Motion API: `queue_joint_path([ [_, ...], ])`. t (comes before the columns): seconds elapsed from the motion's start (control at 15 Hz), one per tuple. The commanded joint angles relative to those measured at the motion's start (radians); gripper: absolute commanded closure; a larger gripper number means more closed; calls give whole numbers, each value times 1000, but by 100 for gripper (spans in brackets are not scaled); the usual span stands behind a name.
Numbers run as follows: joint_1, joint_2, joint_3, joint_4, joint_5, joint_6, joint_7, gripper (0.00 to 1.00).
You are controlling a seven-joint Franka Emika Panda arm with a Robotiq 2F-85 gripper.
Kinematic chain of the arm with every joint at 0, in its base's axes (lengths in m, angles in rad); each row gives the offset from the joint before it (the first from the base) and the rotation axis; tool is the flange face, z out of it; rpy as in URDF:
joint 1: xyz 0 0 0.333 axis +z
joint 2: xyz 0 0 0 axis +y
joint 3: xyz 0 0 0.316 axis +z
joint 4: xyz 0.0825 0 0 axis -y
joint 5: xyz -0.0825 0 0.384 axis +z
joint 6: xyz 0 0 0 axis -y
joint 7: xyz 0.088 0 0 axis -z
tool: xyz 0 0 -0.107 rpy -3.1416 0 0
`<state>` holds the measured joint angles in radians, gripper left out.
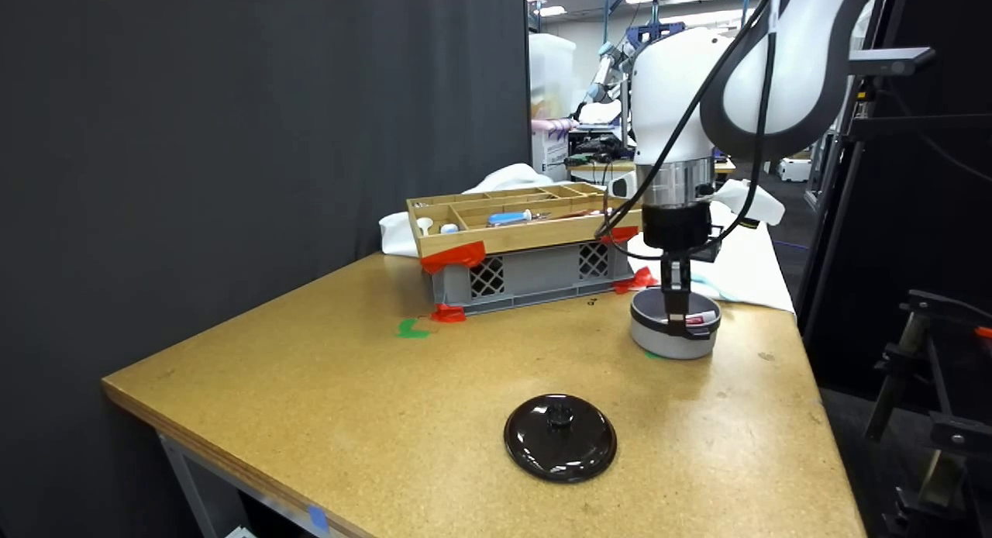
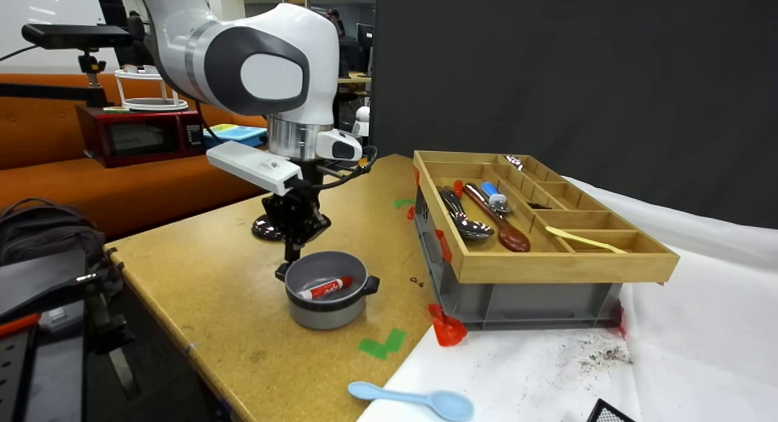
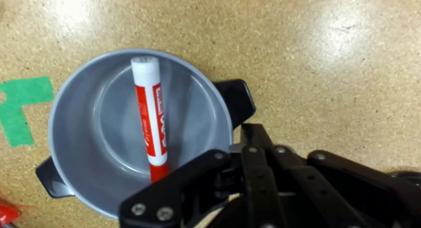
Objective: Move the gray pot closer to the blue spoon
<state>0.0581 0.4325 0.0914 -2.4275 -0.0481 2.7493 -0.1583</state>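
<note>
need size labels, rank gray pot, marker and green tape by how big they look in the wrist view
1. Gray pot, partly hidden
2. Marker, red end partly hidden
3. Green tape, at the left edge

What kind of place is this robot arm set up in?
Likely a robotics lab: what looks like another robot arm in the background, a dark curtain beside the table, and green tape stuck to its top.

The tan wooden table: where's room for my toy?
In an exterior view, bare tabletop lies left of the round, shiny black lid, and between it and the gray plastic crate. The round gray pot is crowded: red-and-white marker inside, black gripper by one handle.
</note>
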Motion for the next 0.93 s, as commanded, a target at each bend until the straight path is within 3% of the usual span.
queue_joint_path([
  [0.0,-5,-37,-24,-71,-12,58,27,100],
  [0.47,1,-72,-8,-61,-19,41,1,100],
  [0.87,15,-168,28,-14,-18,-46,-24,100],
])
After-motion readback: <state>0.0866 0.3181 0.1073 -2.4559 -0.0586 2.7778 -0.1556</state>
